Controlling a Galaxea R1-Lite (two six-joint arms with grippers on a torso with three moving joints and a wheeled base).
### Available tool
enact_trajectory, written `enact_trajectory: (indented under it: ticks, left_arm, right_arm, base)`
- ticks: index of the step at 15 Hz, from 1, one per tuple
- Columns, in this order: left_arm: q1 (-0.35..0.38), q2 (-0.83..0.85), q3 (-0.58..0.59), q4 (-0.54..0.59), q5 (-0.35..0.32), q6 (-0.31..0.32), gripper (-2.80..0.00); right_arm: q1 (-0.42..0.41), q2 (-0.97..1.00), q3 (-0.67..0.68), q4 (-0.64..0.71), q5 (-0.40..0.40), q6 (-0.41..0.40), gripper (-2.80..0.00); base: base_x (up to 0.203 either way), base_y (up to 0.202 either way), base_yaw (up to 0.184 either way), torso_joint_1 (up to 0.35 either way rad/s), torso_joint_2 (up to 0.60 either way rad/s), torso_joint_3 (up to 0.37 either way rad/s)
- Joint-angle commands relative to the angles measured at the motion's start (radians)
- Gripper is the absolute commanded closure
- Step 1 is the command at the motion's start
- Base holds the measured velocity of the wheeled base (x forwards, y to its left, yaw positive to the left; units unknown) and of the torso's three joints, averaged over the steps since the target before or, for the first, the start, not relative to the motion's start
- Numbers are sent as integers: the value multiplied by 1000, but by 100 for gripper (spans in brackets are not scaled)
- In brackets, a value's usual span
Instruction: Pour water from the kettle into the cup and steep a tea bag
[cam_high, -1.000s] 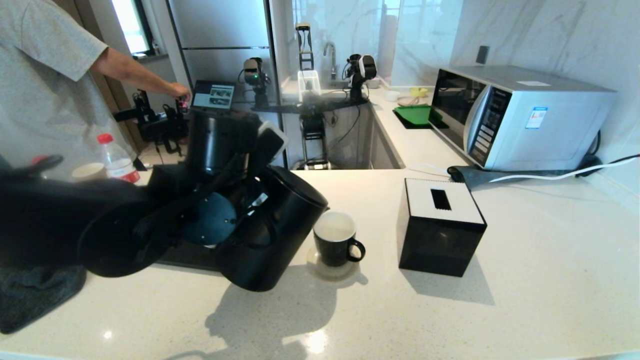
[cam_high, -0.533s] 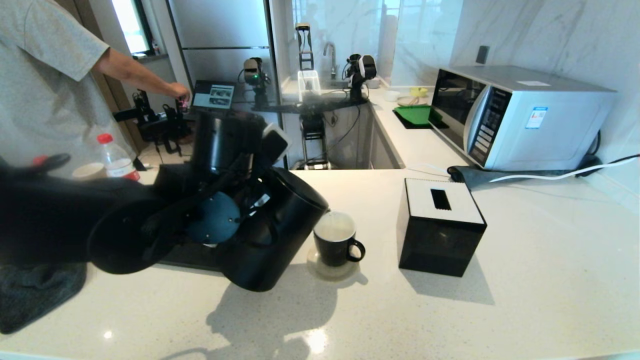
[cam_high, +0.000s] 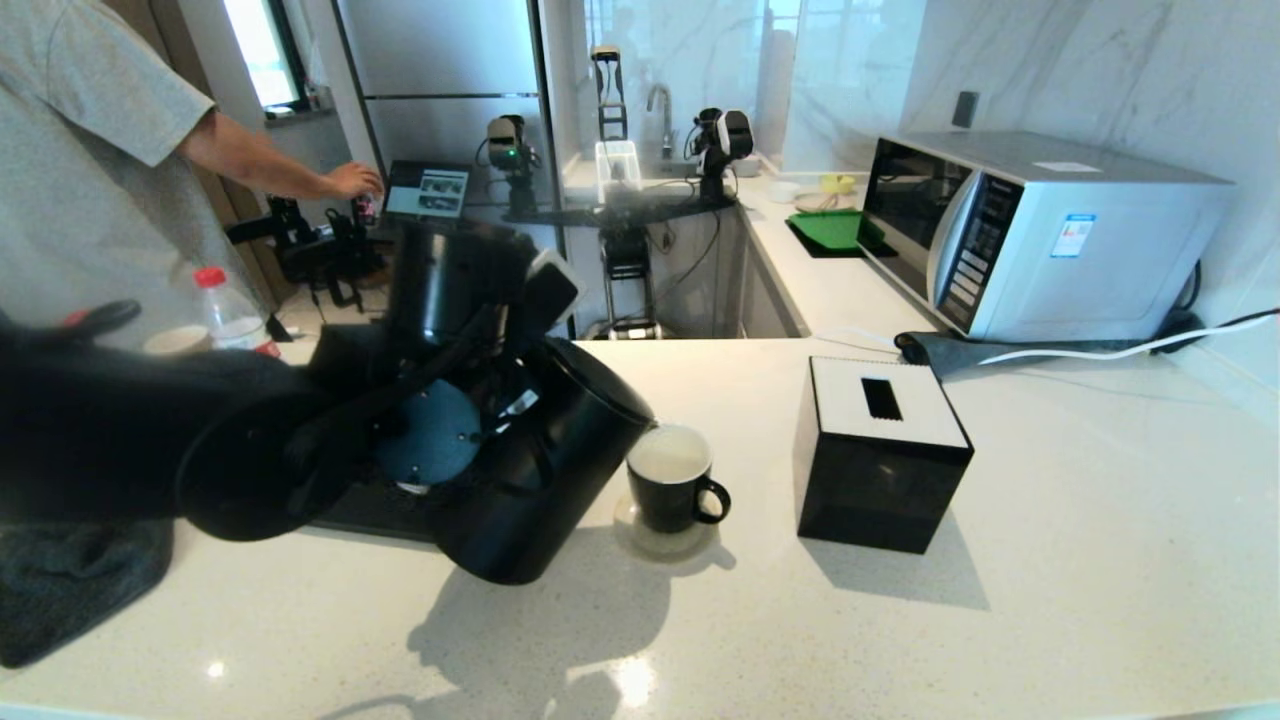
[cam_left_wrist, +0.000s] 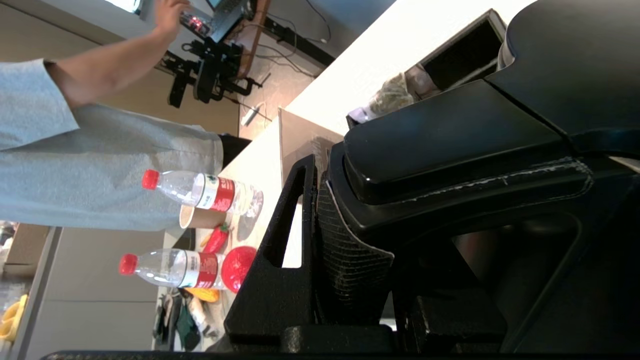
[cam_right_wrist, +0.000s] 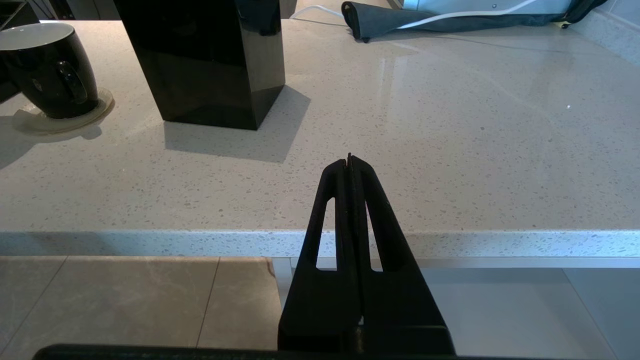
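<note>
Tilting toward the cup (cam_high: 671, 487), the kettle (cam_high: 545, 470) leans spout-first.

The kettle (cam_high: 545, 460) hangs tilted above the counter (cam_high: 900, 620), with its top end leaning toward the cup (cam_high: 672, 487), which stands just to its right on a coaster (cam_high: 640, 540). To the right of the cup stands a box (cam_high: 880, 455). Behind the box, near the wall, is a microwave (cam_high: 1030, 235). At the far left stand a bottle (cam_high: 228, 315) and a paper cup (cam_high: 175, 342).
</note>
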Motion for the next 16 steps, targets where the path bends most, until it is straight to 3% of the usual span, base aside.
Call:
enact_trajectory:
  ticks: [1, 16]
  left_arm:
    - [0, 0, -11, 2, 5, 3, 0]
    - [4, 0, -34, 40, 7, 19, 0]
  right_arm:
    - [0, 1, 0, 0, 0, 0, 0]
    - [0, 1, -1, 0, 0, 0, 0]
  base:
    - [0, 0, 0, 0, 0, 0]
    - [0, 0, 0, 0, 0, 0]
